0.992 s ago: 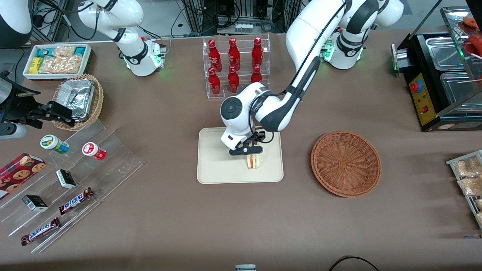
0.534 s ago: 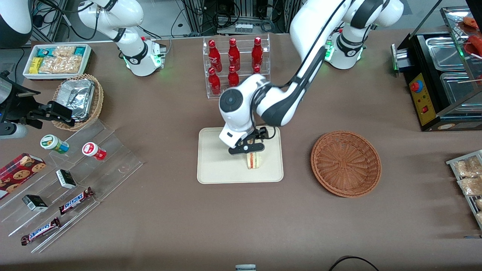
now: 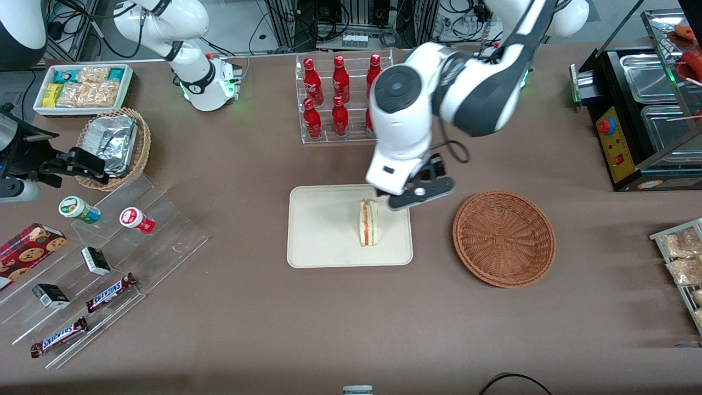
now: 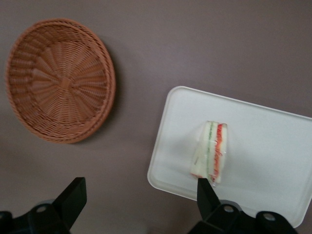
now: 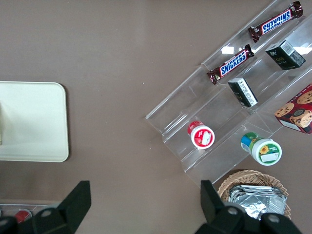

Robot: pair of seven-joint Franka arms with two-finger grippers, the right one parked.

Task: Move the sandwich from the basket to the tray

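The sandwich, a white bread wedge with red, orange and green layers, stands on the cream-white tray, toward the basket's side of it. It also shows in the left wrist view on the tray. The reddish-brown wicker basket sits empty beside the tray, toward the working arm's end; it also shows in the left wrist view. My left gripper is open and empty, raised above the tray's edge farthest from the front camera, apart from the sandwich. Its black fingers stand wide apart.
A clear rack of red bottles stands farther from the front camera than the tray. Toward the parked arm's end are a tan foil-lined basket, a white snack bin and a clear stepped stand. A black warmer stands at the working arm's end.
My left gripper has let go of the sandwich, risen, and moved away toward the basket and the bottle rack. The sandwich stays standing on the tray.
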